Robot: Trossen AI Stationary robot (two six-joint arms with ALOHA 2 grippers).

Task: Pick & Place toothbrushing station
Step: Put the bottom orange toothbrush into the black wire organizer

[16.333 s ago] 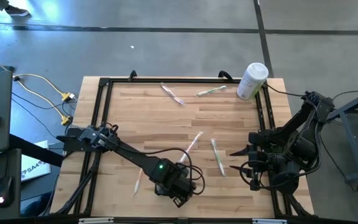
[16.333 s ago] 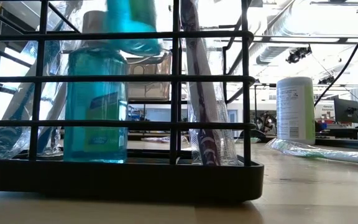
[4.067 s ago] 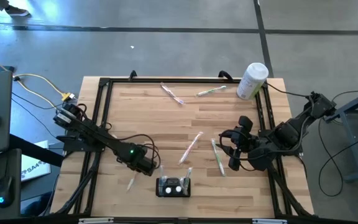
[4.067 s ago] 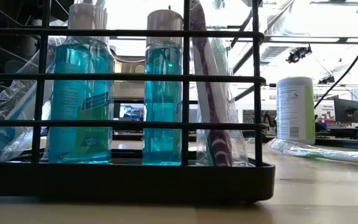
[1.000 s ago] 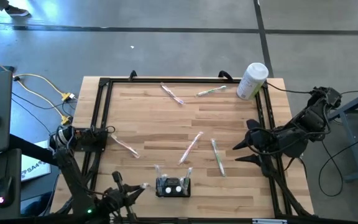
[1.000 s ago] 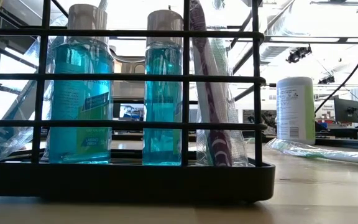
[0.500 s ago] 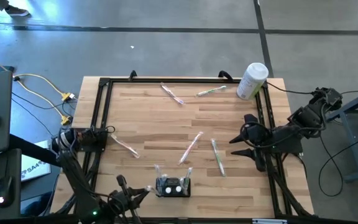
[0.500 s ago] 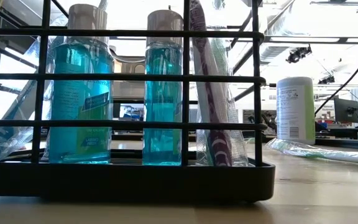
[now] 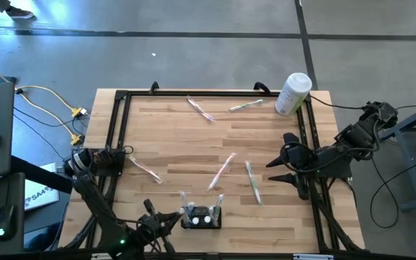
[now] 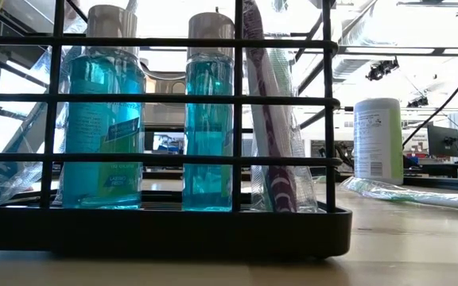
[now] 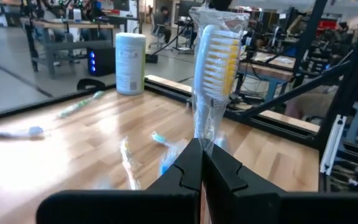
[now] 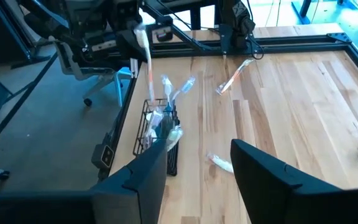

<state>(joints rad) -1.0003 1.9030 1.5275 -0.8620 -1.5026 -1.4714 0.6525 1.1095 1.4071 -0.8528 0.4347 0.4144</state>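
Observation:
The toothbrushing station (image 9: pixel 201 215) is a low black wire rack at the table's near edge. It holds two blue bottles (image 10: pixel 208 119) and wrapped toothbrushes (image 10: pixel 270 111). It also shows in the right wrist view (image 12: pixel 159 134). My left gripper (image 9: pixel 162 220) is just left of the station, shut on a wrapped toothbrush with yellow bristles (image 11: pixel 213 46). My right gripper (image 9: pixel 276 170) is open and empty at the table's right side, over the wood. My left gripper pinches the wrapped toothbrush by its neck between its two shut fingers (image 11: pixel 188 171). The brush sticks out past the fingertips with its bristle head (image 11: pixel 215 43) close to them. It is lifted clear of the table (image 12: pixel 146 62).
Loose wrapped toothbrushes lie on the wood at the left (image 9: pixel 144 169), middle (image 9: pixel 222 170), right of middle (image 9: pixel 253 182) and far side (image 9: pixel 201 108), (image 9: pixel 244 105). A tall white cylinder (image 9: pixel 292 92) stands at the far right corner. A black frame (image 9: pixel 121 130) rims the table.
My left gripper has moved up and slightly toward the table's left, away from the station, and has shut on the wrapped toothbrush. My right gripper has shifted slightly toward the table's far side and stays open.

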